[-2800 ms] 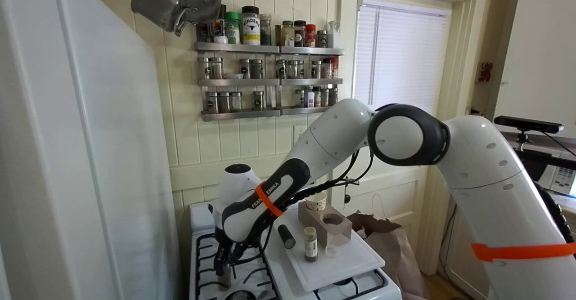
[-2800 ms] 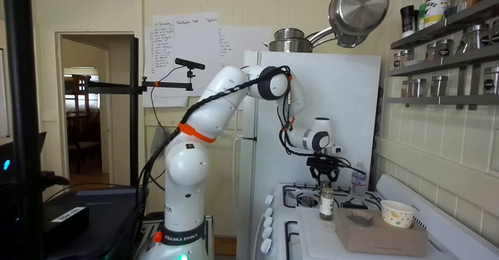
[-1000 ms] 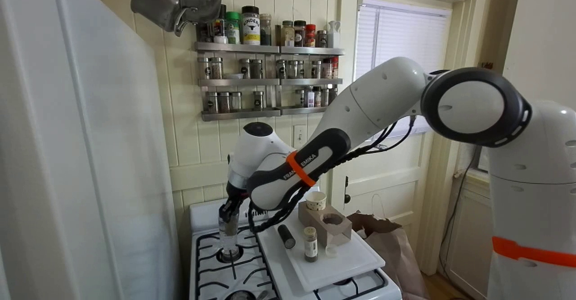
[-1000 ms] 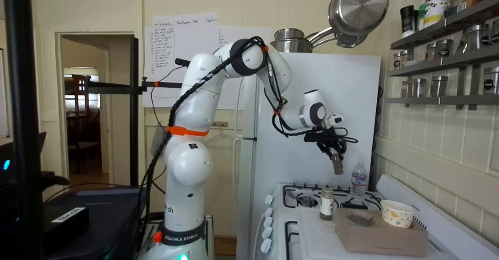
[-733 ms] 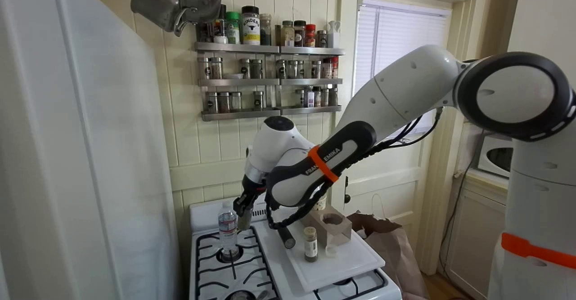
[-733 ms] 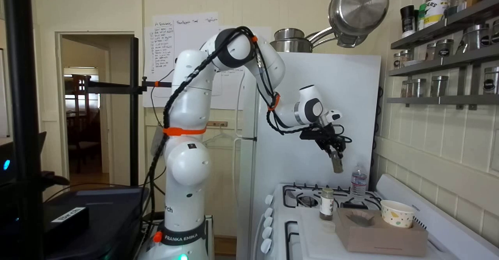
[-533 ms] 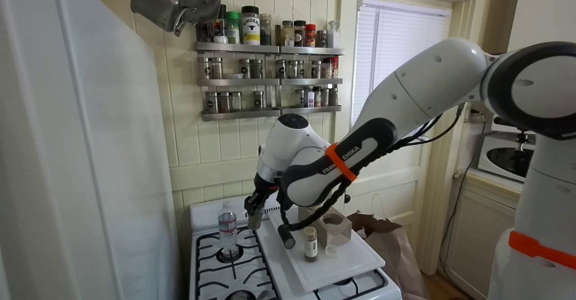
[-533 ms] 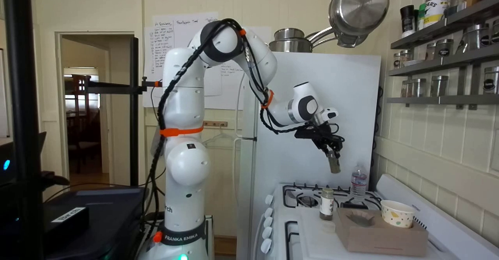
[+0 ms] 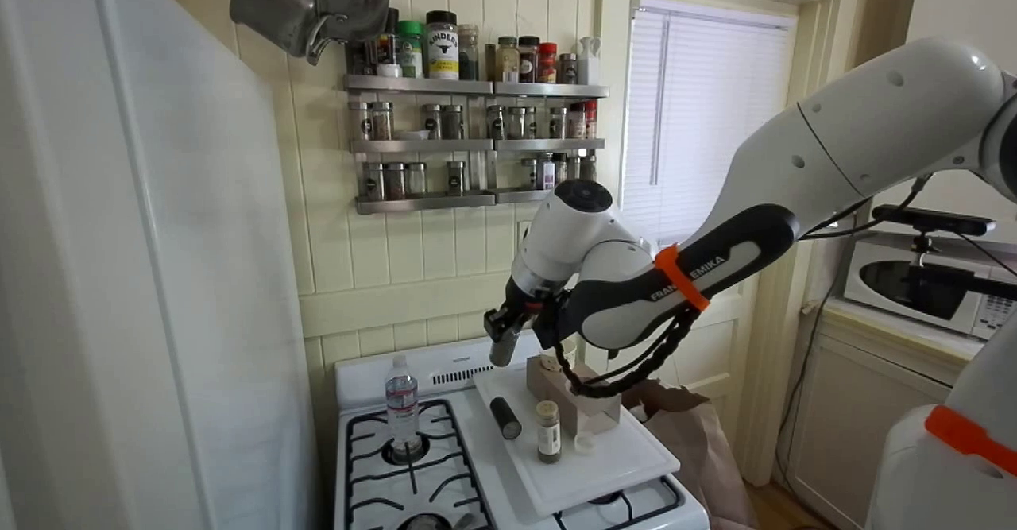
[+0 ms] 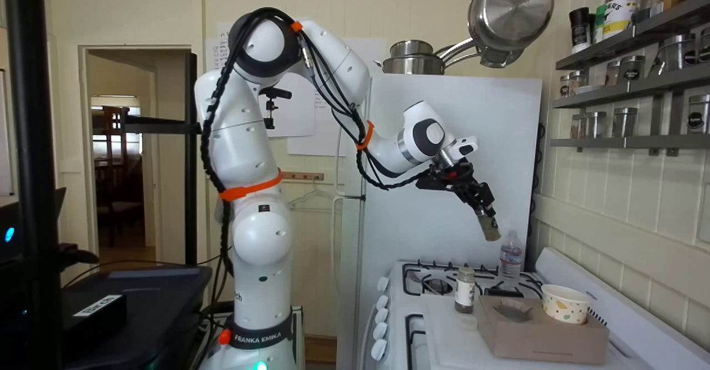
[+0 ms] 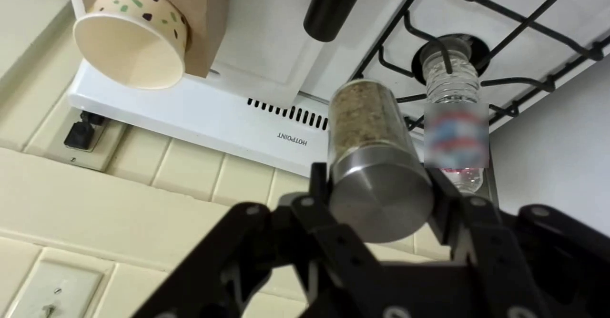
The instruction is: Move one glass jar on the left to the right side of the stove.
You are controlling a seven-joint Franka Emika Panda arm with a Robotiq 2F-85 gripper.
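My gripper (image 11: 381, 184) is shut on a glass jar (image 11: 367, 117) with a steel lid and brown-green contents, gripped at the lid end. In an exterior view the gripper (image 9: 508, 322) holds the jar (image 9: 502, 353) tilted, in the air near the back panel, above the back edge of the white tray. In an exterior view the gripper (image 10: 483, 203) and jar (image 10: 489, 228) are well above the stove (image 10: 413, 302). The white stove (image 9: 494, 466) has black grates on its left half. A labelled glass jar (image 9: 548, 435) stands upright on the tray.
A white tray (image 9: 612, 478) covers much of the stove's right half. It bears a dark cylinder (image 9: 505, 419) lying down, a small clear cup (image 9: 584, 442) and a cardboard box (image 9: 604, 415) with a paper cup (image 11: 128, 36). A water bottle (image 9: 402, 403) stands on the back-left burner.
My gripper has risen from low over the left burners with the jar, passed the water bottle, and moved right toward the tray's back. The jar has gone from upright to tilted.
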